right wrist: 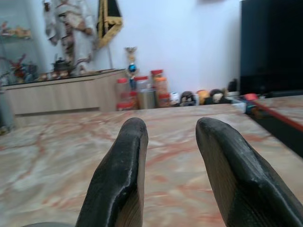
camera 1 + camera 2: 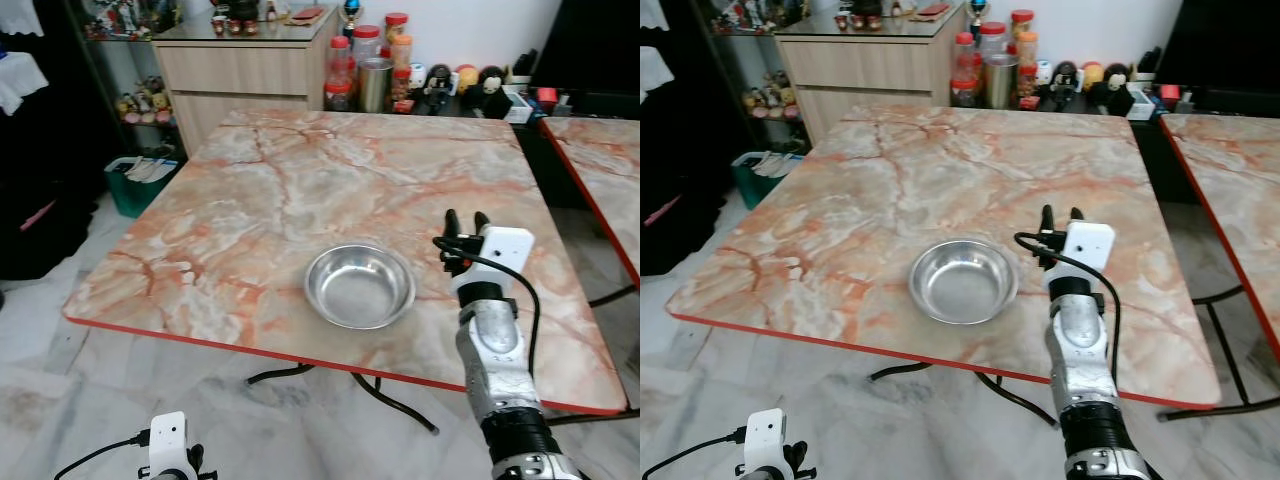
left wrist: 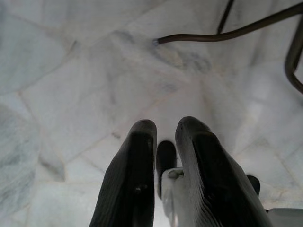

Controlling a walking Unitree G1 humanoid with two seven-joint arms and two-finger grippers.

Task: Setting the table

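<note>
currently: steel bowl [image 2: 360,285] sits upright and empty on the marble table [image 2: 250,190], toward the near edge, roughly centre of the robot's view. right hand [image 2: 467,221] hovers just beside the bowl at its 3 o'clock, fingers parted, nothing between them, not touching the rim

judgement on the step: bowl looks placed, so the step in hand is most likely clearing the hand away before the next item. to do it well, lift up and draw back toward 6 o'clock, not sweep toward 9 o'clock, since the bowl is light, smooth steel on polished stone and would slide or ring at a nudge. keep the fingers apart until well clear of the rim

pose: right forearm reaches in over the near table edge, pointing toward 12 o'clock, wrist level, fingers aimed across the tabletop at the jars [image 2: 365,65] by the far edge. left hand [image 3: 165,142] hangs idle below table height, pointing down at the marble floor [image 3: 71,71], fingers only slightly apart, empty
</note>
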